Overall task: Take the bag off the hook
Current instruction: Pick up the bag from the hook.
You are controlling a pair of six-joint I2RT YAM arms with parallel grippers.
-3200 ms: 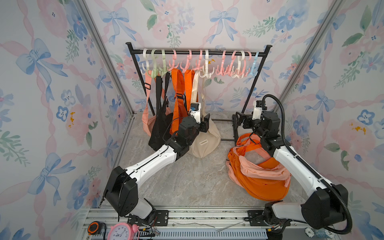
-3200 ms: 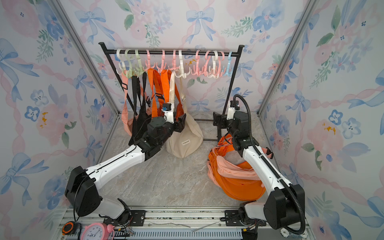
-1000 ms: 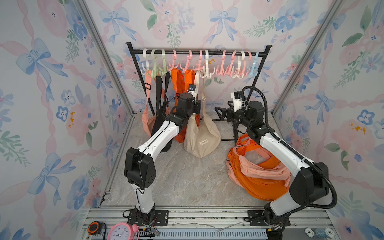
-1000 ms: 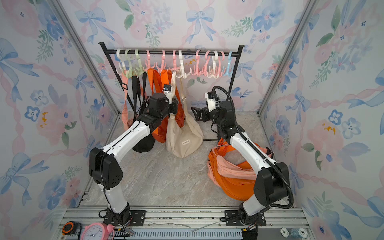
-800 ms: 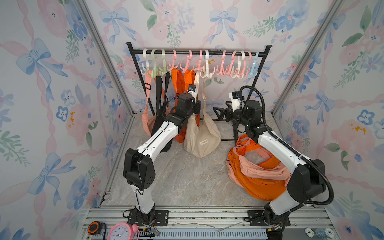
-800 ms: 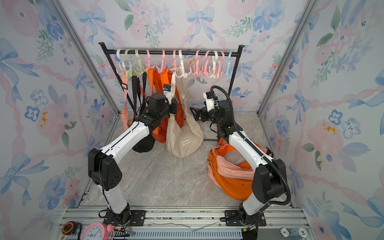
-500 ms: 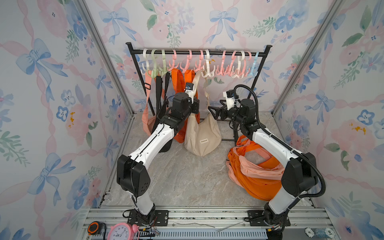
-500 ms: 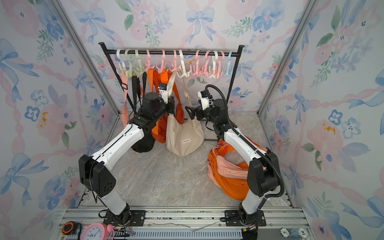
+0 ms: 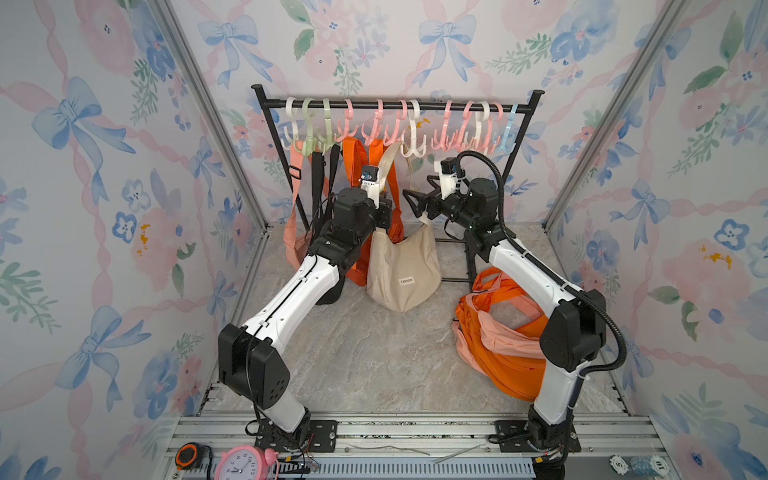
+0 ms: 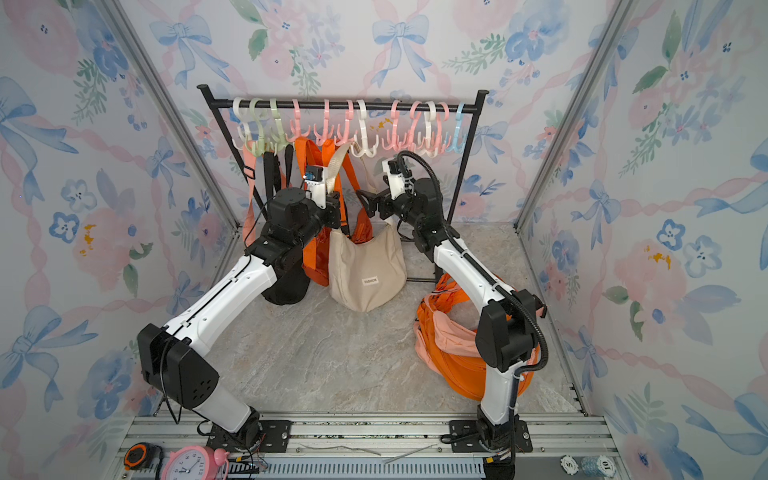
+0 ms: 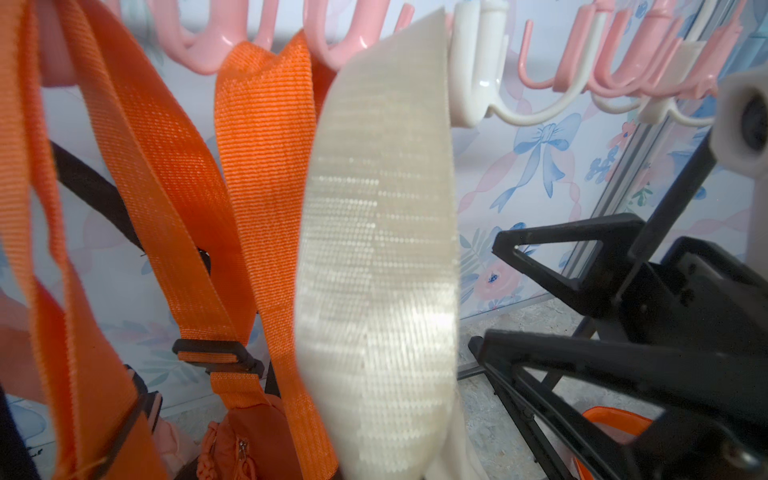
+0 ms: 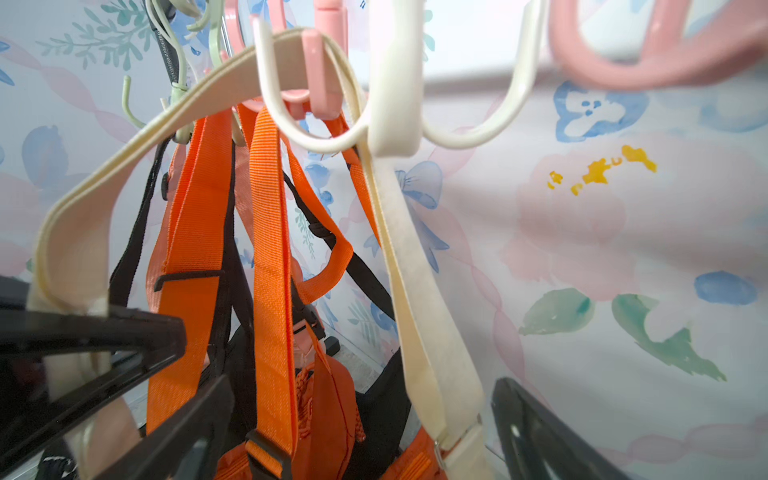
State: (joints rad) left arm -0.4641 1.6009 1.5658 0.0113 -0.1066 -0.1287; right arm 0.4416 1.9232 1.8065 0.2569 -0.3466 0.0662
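The beige bag [image 9: 403,270] [image 10: 365,266] hangs from the black rack, its bottom near the floor. Its beige strap [image 9: 390,160] [image 11: 374,249] runs up over a pink hook [image 12: 316,62] beside a white hook [image 12: 390,133]. My left gripper [image 9: 384,210] [image 10: 334,212] is shut on the strap's left branch; in the left wrist view its jaws are hidden behind the strap. My right gripper [image 9: 415,203] [image 10: 368,203] [image 12: 353,440] is open. The strap's right branch [image 12: 419,332] passes between its fingers, untouched.
Orange bags [image 9: 365,174], black straps [image 9: 322,174] and a pink bag [image 9: 293,232] hang on the rack's left hooks. A heap of orange and pink bags [image 9: 498,349] lies on the floor at right. Rack rail [image 9: 428,106], its base bars and the walls stand close.
Both grippers have risen toward the rail. The left one has carried the beige strap up and left, slanting it. The right gripper has moved left to the strap's other branch.
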